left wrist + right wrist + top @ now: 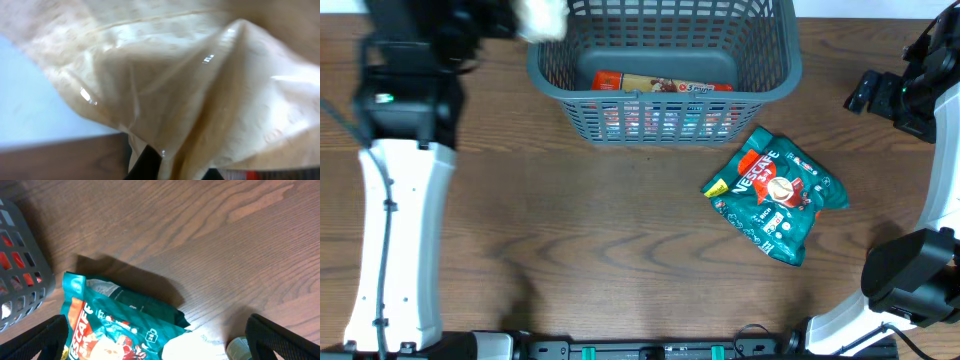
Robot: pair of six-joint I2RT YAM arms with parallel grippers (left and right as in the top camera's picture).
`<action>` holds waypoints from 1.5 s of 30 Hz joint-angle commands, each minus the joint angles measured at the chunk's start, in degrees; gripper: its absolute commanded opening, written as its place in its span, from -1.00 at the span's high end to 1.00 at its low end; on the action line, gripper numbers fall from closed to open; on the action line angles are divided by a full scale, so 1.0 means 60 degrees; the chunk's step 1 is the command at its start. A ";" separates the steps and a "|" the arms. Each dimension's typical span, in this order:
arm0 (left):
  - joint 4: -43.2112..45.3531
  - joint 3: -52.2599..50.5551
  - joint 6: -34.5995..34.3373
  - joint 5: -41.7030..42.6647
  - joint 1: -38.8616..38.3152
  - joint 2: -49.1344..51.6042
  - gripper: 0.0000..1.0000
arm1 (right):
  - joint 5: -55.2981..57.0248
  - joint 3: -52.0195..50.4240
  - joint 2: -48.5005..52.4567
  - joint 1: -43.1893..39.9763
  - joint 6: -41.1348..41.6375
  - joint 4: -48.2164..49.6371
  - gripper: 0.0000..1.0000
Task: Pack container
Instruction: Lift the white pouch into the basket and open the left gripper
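The container (pixel 665 55), a dark grey slotted basket, stands at the back centre of the table, and its corner shows in the right wrist view (pixel 22 287). My left gripper (pixel 516 18) hangs over the basket's left rim, shut on a shiny cream bag (pixel 544 14). That bag (pixel 180 85) fills the left wrist view, pinched at the bottom by my left gripper (pixel 175 171). A teal Nescafe bag (pixel 776 192) lies flat on the table in front of the basket's right end. My right gripper (pixel 868 92) hovers open beyond it, and in its wrist view the gripper (pixel 157 342) stands wide over the teal bag (pixel 120 325).
A red and beige packet (pixel 662 84) lies inside the basket. A small round pale thing (pixel 239 349) sits by my right finger. The left arm (pixel 395 200) runs down the table's left side, and the right arm's base (pixel 910 280) stands at the lower right.
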 commanded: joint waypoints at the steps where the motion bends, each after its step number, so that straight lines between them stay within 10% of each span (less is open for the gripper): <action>1: -0.0051 -0.0004 0.5286 0.0404 -0.1155 0.0259 0.80 | -0.0007 -0.0022 -0.0047 0.0146 -0.0146 -0.0025 -0.99; 8: 0.0106 -0.0007 0.9001 0.0386 -0.2346 0.0688 0.81 | -0.0324 -0.0022 -0.0047 0.0146 -0.0248 -0.0113 -0.98; 30: 0.1628 -0.0007 0.9340 0.0135 -0.3067 0.4138 0.88 | -0.0470 -0.0022 -0.0047 0.0146 -0.0251 -0.0189 -0.99; 36: 0.1370 -0.0007 0.9052 -0.0007 -0.3067 0.4197 0.17 | -0.0466 -0.0022 -0.0047 0.0146 -0.0251 -0.0160 -0.98; 39: 0.1370 -0.0007 0.8648 -0.0007 -0.3067 0.4109 -0.97 | -0.0463 -0.0022 -0.0047 0.0146 -0.0321 -0.0124 -0.98; 45: 0.1395 -0.0004 0.6604 -0.0871 -0.3056 0.3322 -0.97 | -0.0481 0.0047 -0.0069 0.0146 -0.0572 0.0517 -0.98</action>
